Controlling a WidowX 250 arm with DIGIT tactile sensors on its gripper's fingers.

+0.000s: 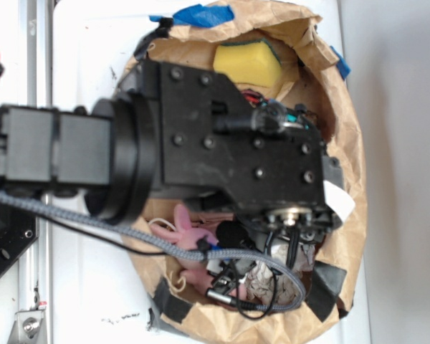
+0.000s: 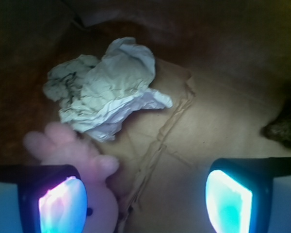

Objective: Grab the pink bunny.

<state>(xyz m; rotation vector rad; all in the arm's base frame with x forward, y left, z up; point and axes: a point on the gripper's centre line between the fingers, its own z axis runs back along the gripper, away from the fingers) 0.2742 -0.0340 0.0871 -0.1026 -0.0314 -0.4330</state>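
The pink bunny [image 2: 82,155] lies on the brown paper floor at the lower left of the wrist view, with its stubby feet pointing up-left and its pale face with a dark eye beside my left finger [image 2: 60,206]. My gripper [image 2: 145,201] is open, and the gap between the fingers holds part of the bunny's head and bare paper. The bunny sits at and partly behind the left finger, only partly between the two. In the exterior view the bunny [image 1: 190,233] peeks out below the black arm [image 1: 222,143], which hides the fingers.
A crumpled grey-white paper wad [image 2: 104,87] lies just beyond the bunny. A yellow sponge [image 1: 247,63] sits at the far end of the brown paper bag [image 1: 347,129]. A dark fuzzy thing [image 2: 283,128] shows at the right edge. Cables hang beside the wrist.
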